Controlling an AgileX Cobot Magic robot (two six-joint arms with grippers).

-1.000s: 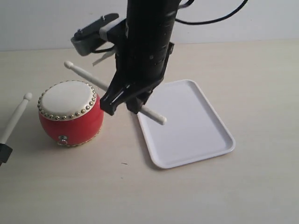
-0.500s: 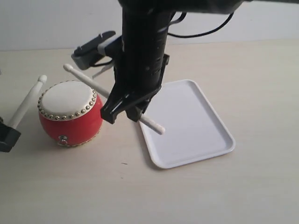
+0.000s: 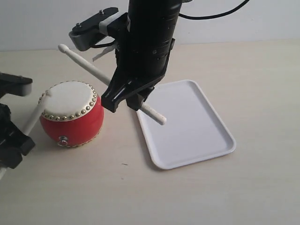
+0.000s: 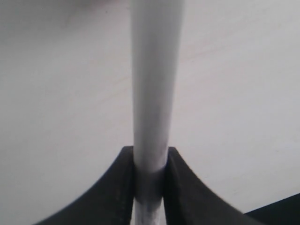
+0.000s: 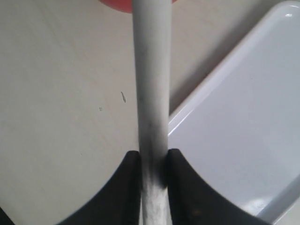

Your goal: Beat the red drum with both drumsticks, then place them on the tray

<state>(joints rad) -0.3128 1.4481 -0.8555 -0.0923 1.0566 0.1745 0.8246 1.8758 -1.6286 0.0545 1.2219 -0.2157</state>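
Note:
The red drum [image 3: 70, 116] stands on the table left of the white tray [image 3: 187, 123]. My right gripper [image 3: 125, 99] hangs between them, shut on a drumstick [image 3: 89, 66] that slants up to the left, its rounded tip high above the drum and its butt end over the tray's left side. At the far left, my left gripper [image 3: 21, 140] is shut on the other drumstick [image 3: 33, 118], whose tip meets the drum's left rim. In the left wrist view the drumstick [image 4: 152, 93] runs straight out of the gripper [image 4: 150, 164]. In the right wrist view the drumstick [image 5: 151, 70] does the same from the gripper [image 5: 153, 161], beside the tray [image 5: 243, 117].
The pale table [image 3: 234, 187] extends in front and to the right of the tray. The right arm's black body [image 3: 147, 42] and its cable rise over the middle of the scene. A pale wall [image 3: 262, 18] closes the back.
My left gripper has moved in toward the drum, and its stick's tip has swung up and come down to the rim. The right stick's tip has lifted higher above the drum.

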